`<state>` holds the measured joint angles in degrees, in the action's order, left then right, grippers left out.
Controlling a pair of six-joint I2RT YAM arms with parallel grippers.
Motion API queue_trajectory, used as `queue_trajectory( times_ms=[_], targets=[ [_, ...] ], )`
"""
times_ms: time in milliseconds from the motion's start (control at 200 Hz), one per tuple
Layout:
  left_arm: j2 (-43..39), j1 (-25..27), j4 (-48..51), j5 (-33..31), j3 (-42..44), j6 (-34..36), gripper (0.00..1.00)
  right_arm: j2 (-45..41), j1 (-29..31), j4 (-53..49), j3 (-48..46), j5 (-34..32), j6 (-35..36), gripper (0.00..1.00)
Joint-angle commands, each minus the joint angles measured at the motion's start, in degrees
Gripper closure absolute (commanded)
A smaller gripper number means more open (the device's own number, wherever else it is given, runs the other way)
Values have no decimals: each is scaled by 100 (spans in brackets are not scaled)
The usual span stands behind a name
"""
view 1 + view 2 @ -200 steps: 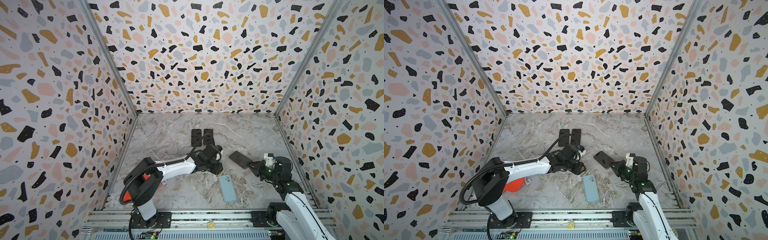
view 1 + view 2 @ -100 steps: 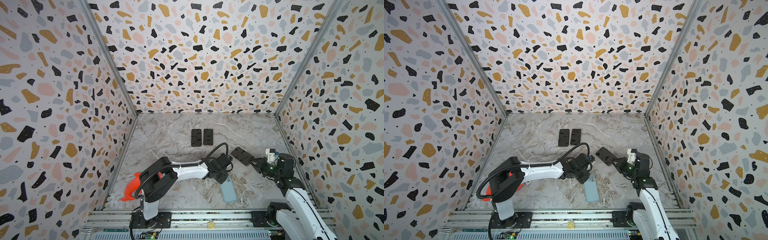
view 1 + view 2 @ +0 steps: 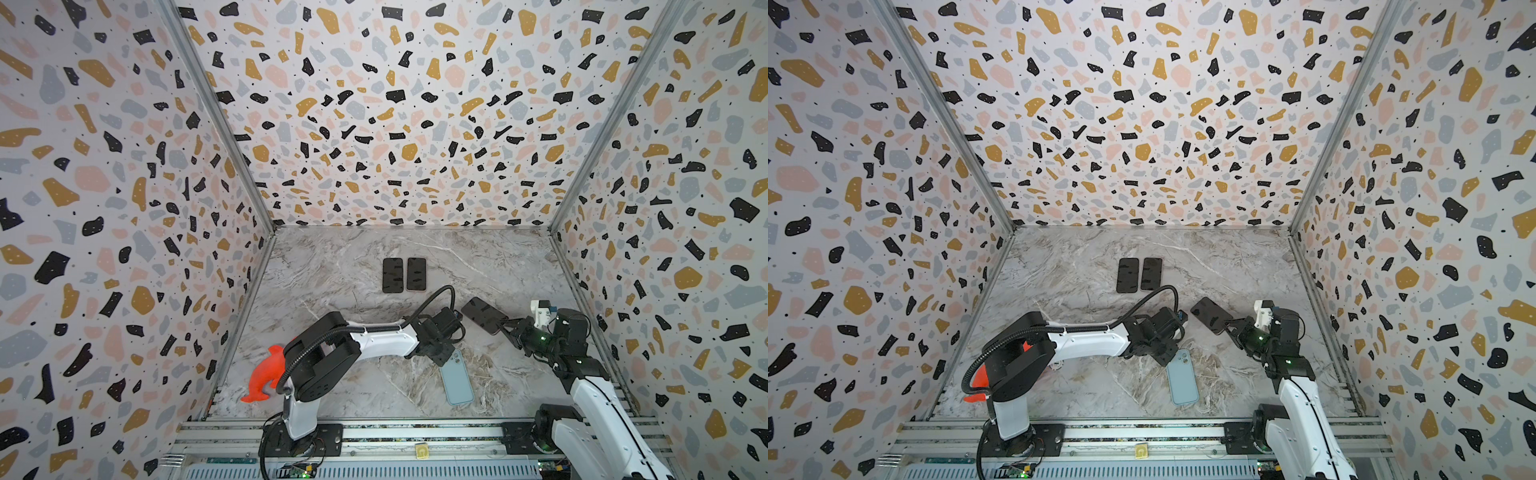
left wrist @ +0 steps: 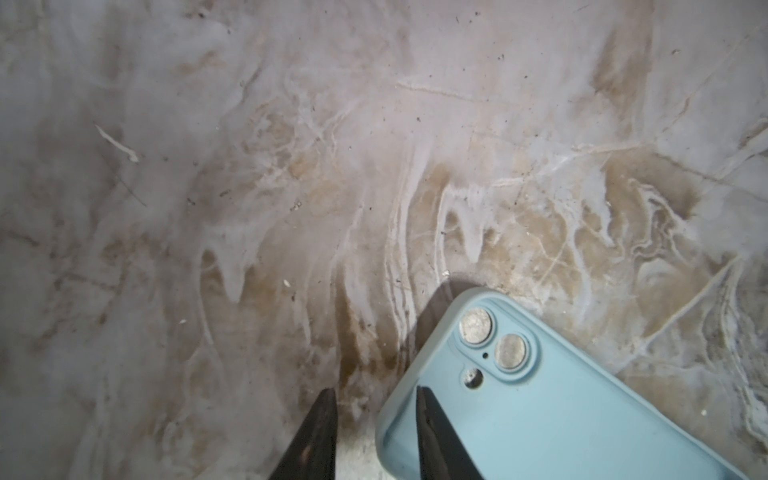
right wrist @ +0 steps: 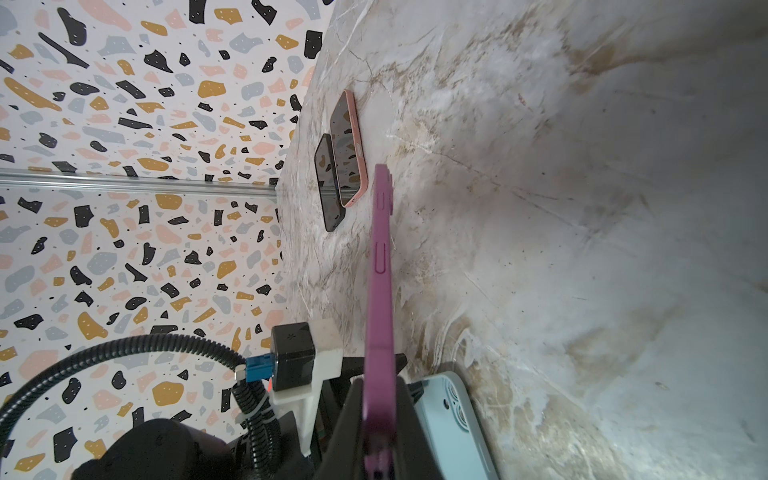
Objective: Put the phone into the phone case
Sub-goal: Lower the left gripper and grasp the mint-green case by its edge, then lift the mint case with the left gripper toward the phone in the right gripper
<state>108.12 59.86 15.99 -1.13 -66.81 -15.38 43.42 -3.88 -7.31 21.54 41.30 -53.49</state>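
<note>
Scene: marble-patterned surface (image 3: pixel 340 299) inside a booth of terrazzo-print walls, seen in both top views.
Left hand: left hand (image 4: pixel 376 419) is low over the surface at the camera end of the blue case; the wrist view shows a gap between its two dark fingers (image 4: pixel 316 432), one over bare marble and the other over the case's edge, so the edge sits in the gap and nothing is clamped.
Blue case: light blue phone case (image 3: pixel 456 377) lies flat on the surface, back up, with its lens cut-outs toward the left hand; in a top view it is near the front rail (image 3: pixel 1181 377).
Right hand: right hand (image 5: pixel 376 419) is closed on the purple-cased phone, both fingers pressed against its faces.
Held phone: purple-cased phone (image 3: pixel 484 315) is off the surface, screen dark, tilted, between the two arms and beyond the blue case; the right wrist view shows its purple side edge (image 5: pixel 380 266) with buttons.
Other phones: two dark-screened phones (image 3: pixel 404 274) lie side by side farther back, just beside each other; the right wrist view shows one with a pink rim (image 5: pixel 350 149).
Toy: orange toy (image 3: pixel 266 376) lies near the left arm's base, partly hidden by it.
</note>
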Motion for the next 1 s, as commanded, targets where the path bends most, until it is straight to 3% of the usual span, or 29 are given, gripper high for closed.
queue_trajectory(
  times_ms=[0,370,656,851,996],
  targets=[
    [11,43,-166,95,-62,112,67,-97,-34,151,17,183,105,100],
    [213,52,-176,42,-170,112,83,-53,-128,-13,159,210,236,100],
    [-58,45,-93,-372,78,-2,93,-59,-153,-185,248,227,354,100],
    [-496,14,105,-935,358,-572,96,-114,-144,-402,332,547,496,100],
    [-913,-200,40,-1247,860,-1406,96,-48,-78,-577,441,851,626,100]
  ],
)
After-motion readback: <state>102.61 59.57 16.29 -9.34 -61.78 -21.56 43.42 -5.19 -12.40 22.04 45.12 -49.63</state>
